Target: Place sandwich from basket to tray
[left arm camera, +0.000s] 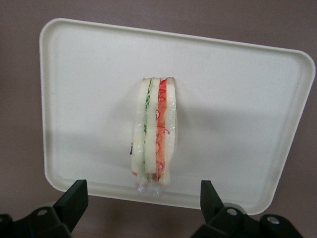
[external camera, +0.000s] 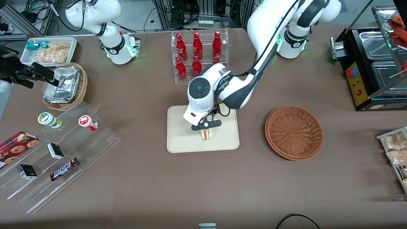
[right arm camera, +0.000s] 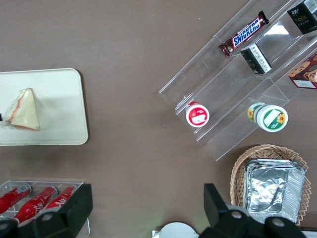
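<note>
The sandwich (external camera: 207,134) stands on its edge on the cream tray (external camera: 181,140), near the middle of it. Its red and green filling layers show in the left wrist view (left arm camera: 154,131), where the tray (left arm camera: 233,114) fills most of the frame. It also shows in the right wrist view (right arm camera: 22,110) on the tray (right arm camera: 64,109). My left gripper (external camera: 206,124) hangs just above the sandwich, open and empty; its fingers (left arm camera: 74,198) stand wide apart on either side. The reddish-brown basket (external camera: 294,132) is empty, beside the tray toward the working arm's end.
A clear rack of red bottles (external camera: 197,55) stands farther from the front camera than the tray. A stepped acrylic stand with snacks (external camera: 60,152) and a tan basket of foil packets (external camera: 65,86) lie toward the parked arm's end. A black food warmer (external camera: 372,66) stands at the working arm's end.
</note>
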Robot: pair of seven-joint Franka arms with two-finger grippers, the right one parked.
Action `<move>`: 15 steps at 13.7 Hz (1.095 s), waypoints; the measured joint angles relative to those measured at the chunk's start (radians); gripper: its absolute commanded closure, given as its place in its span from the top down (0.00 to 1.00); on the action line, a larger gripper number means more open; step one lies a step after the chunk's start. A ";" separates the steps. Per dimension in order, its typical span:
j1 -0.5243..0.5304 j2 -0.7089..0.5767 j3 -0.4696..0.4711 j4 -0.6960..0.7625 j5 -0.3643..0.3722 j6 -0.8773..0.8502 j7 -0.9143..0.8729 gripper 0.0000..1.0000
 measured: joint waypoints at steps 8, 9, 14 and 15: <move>0.119 -0.160 0.035 -0.018 0.002 -0.309 0.097 1.00; 0.129 -0.184 0.053 -0.030 0.002 -0.334 0.104 1.00; 0.270 -0.351 0.082 -0.191 0.017 -0.360 0.272 1.00; 0.298 -0.377 0.082 -0.217 0.021 -0.360 0.307 1.00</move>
